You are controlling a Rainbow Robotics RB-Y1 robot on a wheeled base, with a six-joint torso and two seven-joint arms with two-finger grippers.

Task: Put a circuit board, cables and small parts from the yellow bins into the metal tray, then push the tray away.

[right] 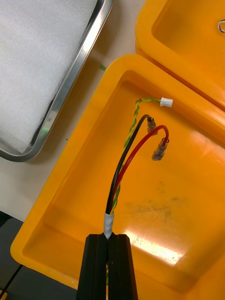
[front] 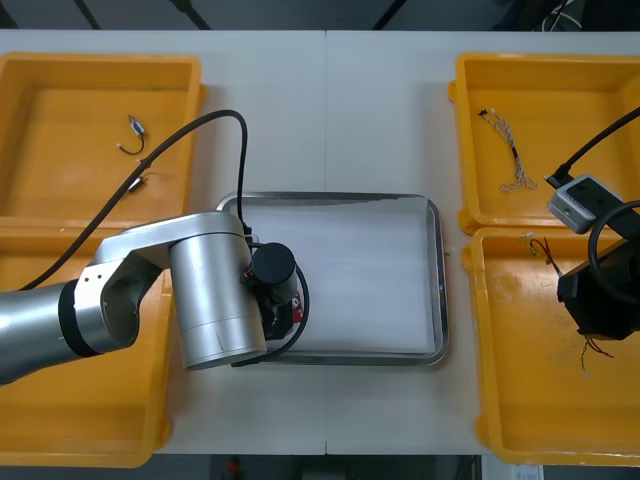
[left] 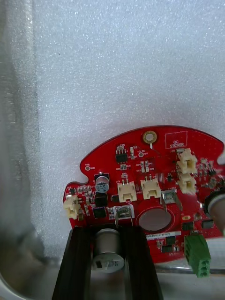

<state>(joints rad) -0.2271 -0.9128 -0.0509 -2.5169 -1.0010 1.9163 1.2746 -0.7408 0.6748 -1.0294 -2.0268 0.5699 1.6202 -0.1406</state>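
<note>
Slippage likely at left gripper [left: 107,232], clamped on one silver can [left: 107,244] of red circuit board [left: 150,187], over white lining of metal tray [front: 437,280]. Right gripper [right: 108,236] pinched shut on taped middle of cable bundle [right: 126,159] over yellow bin [right: 61,211]; loose leads liable to snag rim.

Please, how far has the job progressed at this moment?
Done: nothing seems released yet. In hand: the left gripper is letting go of the circuit board on the white inside of the metal tray; the right gripper pinches a black, red and yellow cable bundle over a yellow bin. Left: placing both, fetching small metal parts, pushing the tray away.
</note>
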